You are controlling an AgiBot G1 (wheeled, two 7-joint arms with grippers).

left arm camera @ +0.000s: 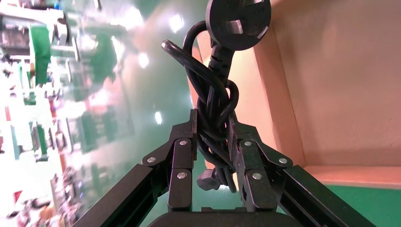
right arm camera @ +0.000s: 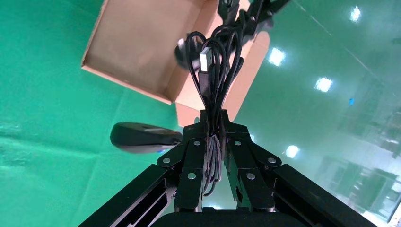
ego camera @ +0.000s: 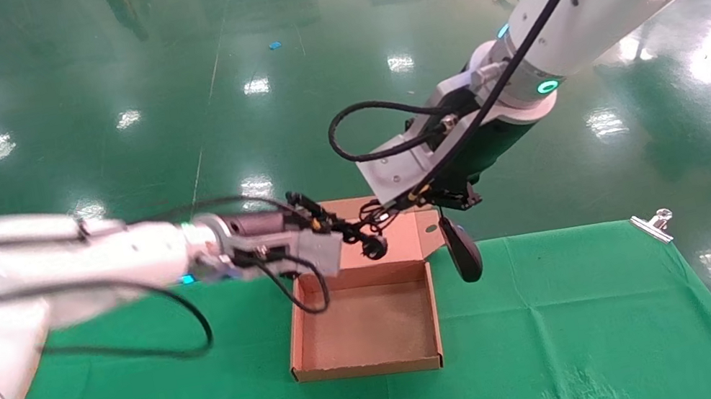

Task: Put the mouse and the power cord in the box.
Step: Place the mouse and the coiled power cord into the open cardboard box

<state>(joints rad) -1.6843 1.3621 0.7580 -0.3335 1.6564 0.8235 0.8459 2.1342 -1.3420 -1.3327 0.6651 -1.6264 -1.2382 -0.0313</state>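
Gripped tight between the closed fingers [left arm camera: 182, 156] of the left gripper [left arm camera: 211, 142], the power cord [left arm camera: 213, 99] hangs as a knotted black bundle, its round moulded plug [left arm camera: 239, 21] sticking out beyond the fingertips. From the head camera the same bundle [ego camera: 361, 231] is held in the air above the far edge of the box [ego camera: 370, 365], in front of its raised lid [ego camera: 405, 231], with the left gripper [ego camera: 342, 227] reaching in from the left.

Beside it, the right gripper [right arm camera: 213, 127] is clamped shut on the looped thin cable [right arm camera: 215, 61] of the mouse [right arm camera: 142, 137], a silver connector showing among the loops. The mouse [ego camera: 463, 250] itself dangles below the right gripper [ego camera: 451, 201], nose up, clear of the surface and just outside the box's right wall near its far right corner.

The box sits open on the green cloth [ego camera: 570, 337] covering the table, its brown interior bare, lid standing up at the back. The two grippers hover close together over the box's far side. A metal clip [ego camera: 652, 224] pins the cloth at the far right corner, and a glossy green floor [ego camera: 230, 68] stretches beyond.
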